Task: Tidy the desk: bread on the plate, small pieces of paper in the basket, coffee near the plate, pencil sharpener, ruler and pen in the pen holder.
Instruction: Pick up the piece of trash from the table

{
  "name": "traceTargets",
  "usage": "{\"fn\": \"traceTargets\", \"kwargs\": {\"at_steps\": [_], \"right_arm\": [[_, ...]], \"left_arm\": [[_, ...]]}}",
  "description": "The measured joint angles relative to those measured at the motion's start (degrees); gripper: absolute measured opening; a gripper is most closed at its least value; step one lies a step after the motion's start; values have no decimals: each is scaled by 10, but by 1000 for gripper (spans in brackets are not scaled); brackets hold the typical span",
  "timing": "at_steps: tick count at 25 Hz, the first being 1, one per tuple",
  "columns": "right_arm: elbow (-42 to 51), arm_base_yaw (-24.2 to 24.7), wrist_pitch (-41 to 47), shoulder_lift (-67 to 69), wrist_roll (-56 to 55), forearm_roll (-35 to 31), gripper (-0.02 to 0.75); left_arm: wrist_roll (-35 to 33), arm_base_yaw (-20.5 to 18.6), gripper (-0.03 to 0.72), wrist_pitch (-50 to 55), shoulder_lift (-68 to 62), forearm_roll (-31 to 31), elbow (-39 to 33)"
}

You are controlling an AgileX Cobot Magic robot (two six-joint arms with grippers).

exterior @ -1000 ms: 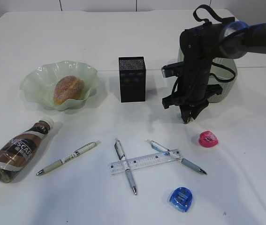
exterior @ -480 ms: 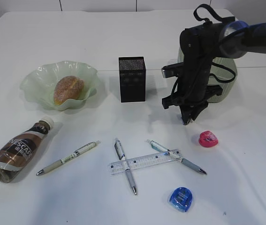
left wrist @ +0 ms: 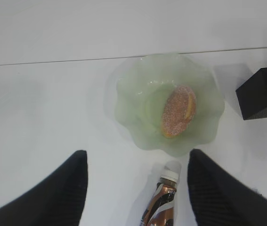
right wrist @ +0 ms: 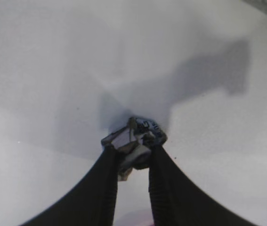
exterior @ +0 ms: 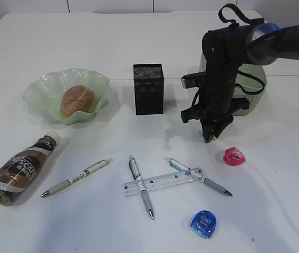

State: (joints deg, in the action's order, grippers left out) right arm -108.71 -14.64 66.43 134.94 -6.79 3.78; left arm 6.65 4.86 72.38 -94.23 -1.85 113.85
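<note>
Crumpled paper wad (right wrist: 134, 141) with print, pinched between the narrowed fingers of the right hand (exterior: 210, 138), resting on the white tabletop (exterior: 138, 42) in front of the sage-green basket (exterior: 257, 79). Left hand (left wrist: 135, 188) spread wide and empty above the coffee (left wrist: 162, 202). Bread (exterior: 77, 100) in the ruffled plate (exterior: 36, 92). Ruler (exterior: 162, 181) across two pens, near the black mesh pen holder (exterior: 148, 88).
</note>
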Motion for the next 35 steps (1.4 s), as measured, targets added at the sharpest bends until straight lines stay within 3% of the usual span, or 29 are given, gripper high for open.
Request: {"fn": "traceTargets", "kwargs": {"at_steps": [3,5,12,20,35], "right_arm": [[0,0,0,0,0,-1,202],[0,0,3,0,0,-10,251],[0,0,3,0,0,-13,268],[0,0,-2,0,0,-21,421],[0,0,-24,10,0,-21,430]], "left_arm": [[0,0,465,0,0,0,0],[0,0,465,0,0,0,0],[-1,0,463,0,0,0,0],[-1,0,463,0,0,0,0],[-1,0,457,0,0,0,0]]}}
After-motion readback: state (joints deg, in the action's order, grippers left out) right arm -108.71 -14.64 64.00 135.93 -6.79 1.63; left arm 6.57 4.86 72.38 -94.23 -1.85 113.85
